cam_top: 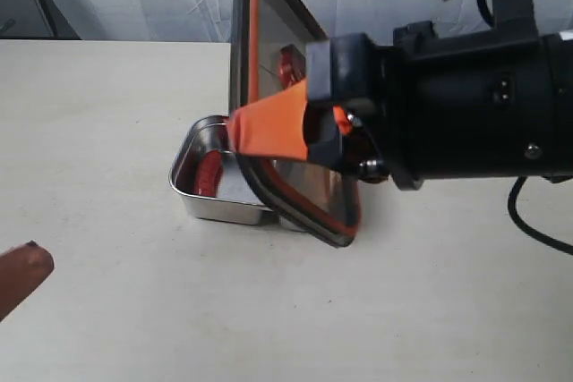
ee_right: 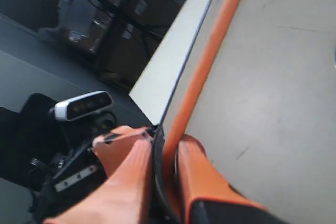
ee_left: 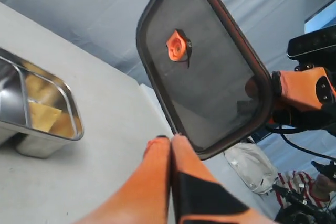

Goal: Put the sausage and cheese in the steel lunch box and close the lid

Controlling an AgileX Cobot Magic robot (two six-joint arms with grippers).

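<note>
Sausage [cam_top: 209,172] lies in the lunch box [cam_top: 215,207], cheese [ee_left: 44,116] apparently in another compartment. Right gripper [ee_right: 160,142] pinches the upright lid [ee_left: 220,72] at the box's right end; left gripper [ee_left: 170,141] clenched, empty.

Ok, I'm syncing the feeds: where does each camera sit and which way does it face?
Exterior: above the table, looking down at the steel lunch box; the right gripper and its arm fill the right.
Left wrist: behind the shut left gripper, facing the lid.
Right wrist: behind the right gripper, along the lid's clamped rim.
All share the lid.
</note>
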